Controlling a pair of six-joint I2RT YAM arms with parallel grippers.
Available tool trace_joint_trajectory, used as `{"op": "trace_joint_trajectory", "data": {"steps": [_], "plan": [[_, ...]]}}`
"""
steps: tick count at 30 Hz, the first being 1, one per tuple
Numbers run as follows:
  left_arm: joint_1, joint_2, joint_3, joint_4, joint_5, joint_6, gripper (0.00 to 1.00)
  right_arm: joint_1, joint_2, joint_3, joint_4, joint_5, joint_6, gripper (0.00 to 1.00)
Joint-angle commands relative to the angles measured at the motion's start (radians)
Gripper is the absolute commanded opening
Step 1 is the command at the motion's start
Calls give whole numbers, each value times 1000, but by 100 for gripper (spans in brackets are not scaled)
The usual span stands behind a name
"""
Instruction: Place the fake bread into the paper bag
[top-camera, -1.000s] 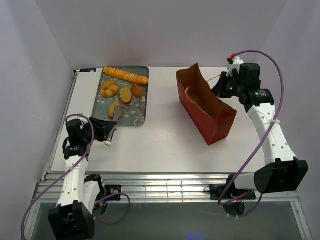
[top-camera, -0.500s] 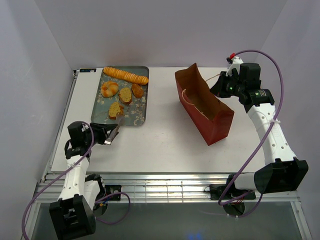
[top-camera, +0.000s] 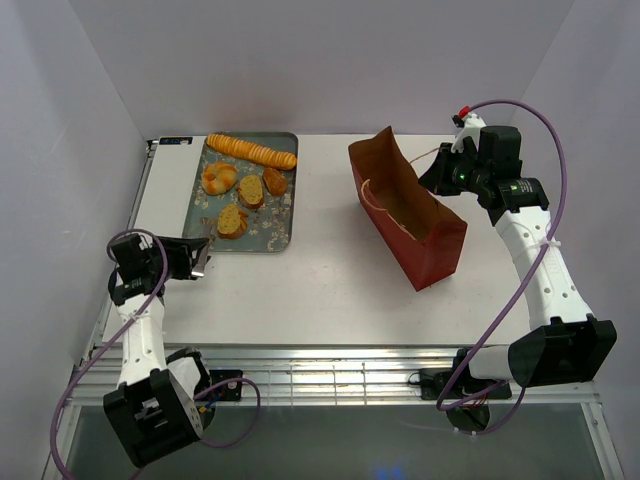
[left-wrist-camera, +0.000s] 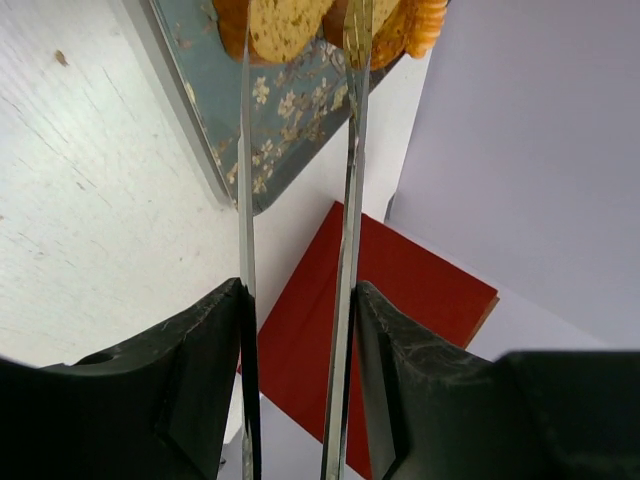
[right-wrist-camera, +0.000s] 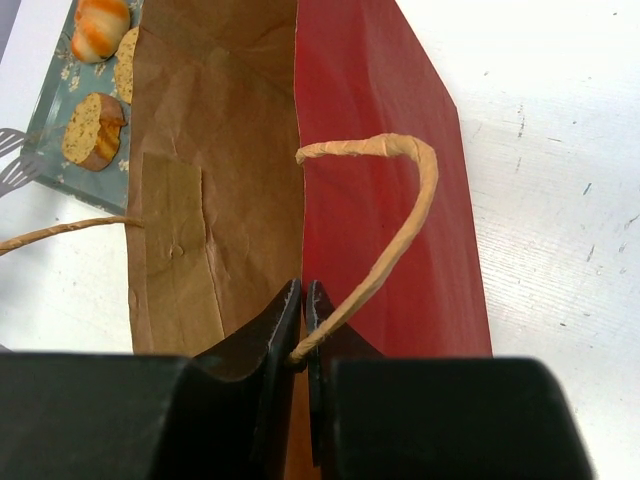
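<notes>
While our left claw (left-wrist-camera: 298, 300) pinches the tongs (left-wrist-camera: 351, 140), bread (top-camera: 233, 220) lies straight ahead at their tips, on the tray (top-camera: 278, 236) | bag (top-camera: 425, 235) well beyond, rim pinched by our right claw (right-wrist-camera: 303, 300) | left arm nearer the bread.

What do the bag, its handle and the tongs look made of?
Paper bag: paper, matte red outside, creased brown kraft inside. Handle: twisted paper cord, by its spiral ridges. Tongs: probably metal, thin shiny reflective blades.
</notes>
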Motion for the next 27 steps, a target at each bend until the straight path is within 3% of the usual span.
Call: {"op": "trace_joint_trajectory", "data": {"steps": [1,5,16,27], "plan": [[41,-10,52,-92,-1,108,57,1,-22,-4,37,-18,-4,12],[59,-32,40,-100,-3,145,59,1,-25,-4,42,-21,-4,12],[61,105,-50,110,201,155,60,1,-28,-15,46,-18,-1,12],[61,174,-26,115,172,152,60,3,-30,-12,42,-4,-2,12]]}}
